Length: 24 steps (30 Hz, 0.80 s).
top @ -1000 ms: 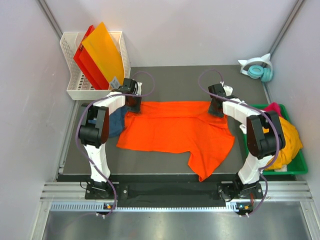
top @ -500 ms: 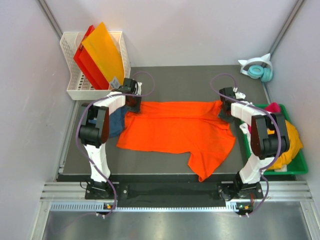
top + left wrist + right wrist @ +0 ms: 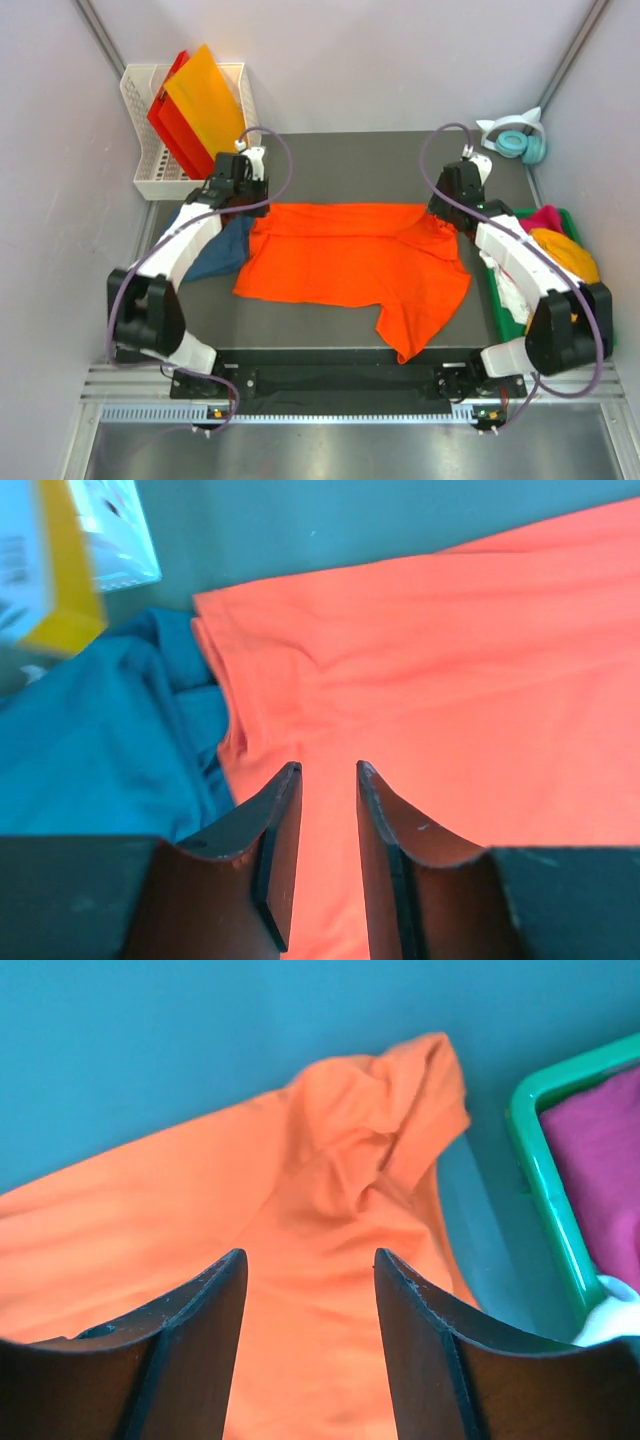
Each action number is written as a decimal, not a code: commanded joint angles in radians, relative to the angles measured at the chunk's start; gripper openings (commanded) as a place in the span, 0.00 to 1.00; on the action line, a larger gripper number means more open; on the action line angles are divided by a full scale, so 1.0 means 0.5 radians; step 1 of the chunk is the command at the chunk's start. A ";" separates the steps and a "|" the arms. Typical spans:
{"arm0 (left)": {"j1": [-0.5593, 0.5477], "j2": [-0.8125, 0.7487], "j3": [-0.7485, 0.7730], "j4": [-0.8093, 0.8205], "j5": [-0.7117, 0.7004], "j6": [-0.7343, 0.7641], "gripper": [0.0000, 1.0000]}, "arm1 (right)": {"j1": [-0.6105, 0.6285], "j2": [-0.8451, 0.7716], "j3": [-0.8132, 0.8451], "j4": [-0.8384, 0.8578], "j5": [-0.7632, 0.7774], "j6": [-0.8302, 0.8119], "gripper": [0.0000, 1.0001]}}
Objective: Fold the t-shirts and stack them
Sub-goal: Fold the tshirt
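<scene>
Right now the orange t-shirt [image 3: 350, 265] lies spread across the dark mat [image 3: 350, 155], with its far edge beneath both tools. Its bunched sleeve [image 3: 385, 1110] sits just ahead of the right gripper [image 3: 308, 1255]. Its other far corner [image 3: 215, 620] sits ahead and to the left of the left gripper [image 3: 325, 770].

We see the right gripper's jaws standing wide apart with nothing between them. The left gripper's jaws are parted only narrowly and are also empty, with orange cloth showing through the gap.

We judge the sleeve the first risk. If it is pinched as it lies, the crumple would get folded in and the shirt would stack lumpy.

On the other side, the teal t-shirt [image 3: 100, 740] touches the orange one just left of the left gripper's fingers [image 3: 275, 850]. A grasp that drifts left could catch both cloths and drag the teal one along. That narrow gap may also push the fabric into a ridge instead of taking it.

Nearer the arm bases, one tail of the orange shirt [image 3: 415, 335] reaches further than the rest, so a fold could come out skewed unless it is squared up first.

Further out, the green bin [image 3: 535, 1160] stands close on the right gripper's right and holds the magenta t-shirt [image 3: 600, 1130]. A wide sideways sweep there might knock its rim or snag that cloth.
</scene>
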 commanded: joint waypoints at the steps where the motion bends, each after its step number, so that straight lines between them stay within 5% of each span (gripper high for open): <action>1: -0.029 -0.351 -0.233 -0.052 -0.021 0.125 0.33 | 0.105 -0.309 -0.167 -0.104 0.047 -0.079 0.54; 14: -0.032 -0.852 -0.620 -0.518 0.129 0.460 0.30 | 0.507 -1.208 -0.769 -0.613 0.158 0.340 0.53; 24: -0.035 -0.840 -0.666 -0.516 0.200 0.432 0.27 | 1.588 -1.098 -0.741 -1.046 0.519 1.242 0.51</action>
